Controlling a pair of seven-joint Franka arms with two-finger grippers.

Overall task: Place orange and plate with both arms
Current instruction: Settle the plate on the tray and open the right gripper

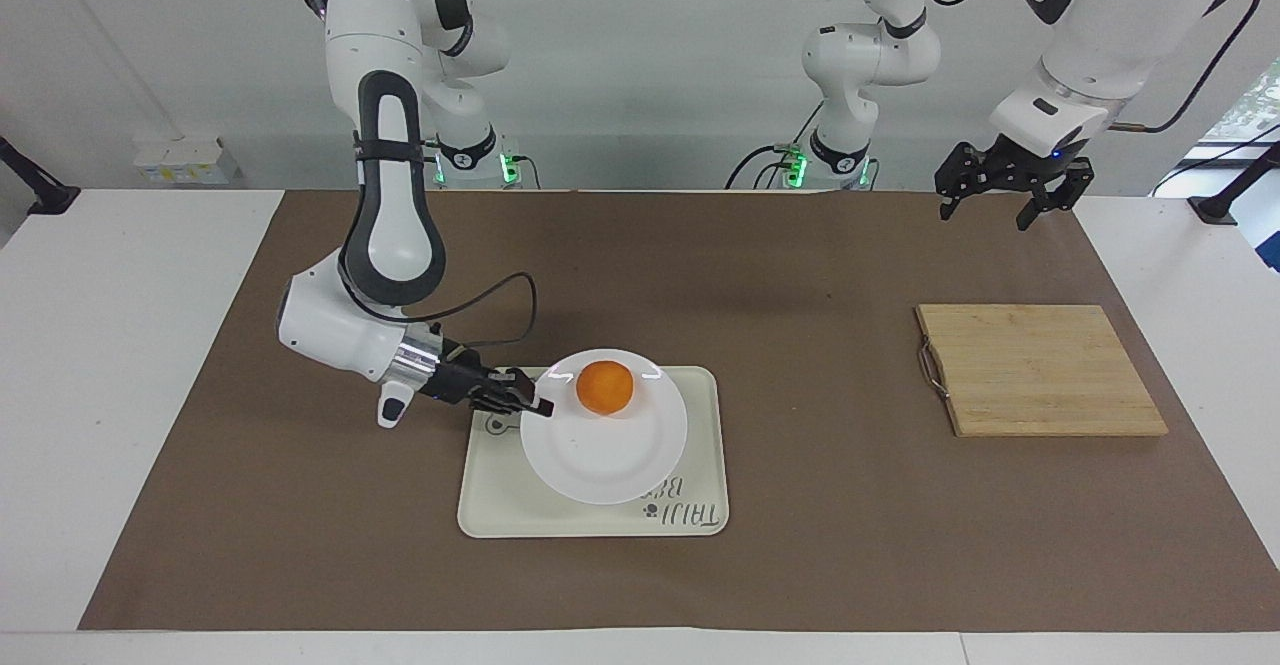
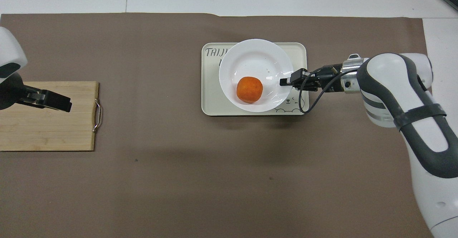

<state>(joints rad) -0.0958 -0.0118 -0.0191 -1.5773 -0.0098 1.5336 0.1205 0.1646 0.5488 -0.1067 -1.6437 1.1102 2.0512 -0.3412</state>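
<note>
White-walled lab, white table covered by a brown mat; cream bear tray sits mid-mat, wooden cutting board toward the left arm's end

Plate is over the tray, held at its rim edge on the right arm's side; can't tell if it is down on the tray or just above it. Orange sits on the plate, off-centre toward the robots' side

Handling, judged: plate is stiff, glossy, breakable and slick at the rim, so a thin edge pinch is the only hold and it can pivot or slip if tilted. Orange is light, round and loose, likely to roll if the plate tips, so keep it level

Right gripper is clamped on the plate rim, fingers slanting down toward the left arm's end; right arm bent low, forearm dropping steeply from its base, wrist just off the tray's bear corner

Left gripper waits with fingers apart and pointing down, holding nothing, raised over the mat by the cutting board; the overhead view shows it over the board
</note>
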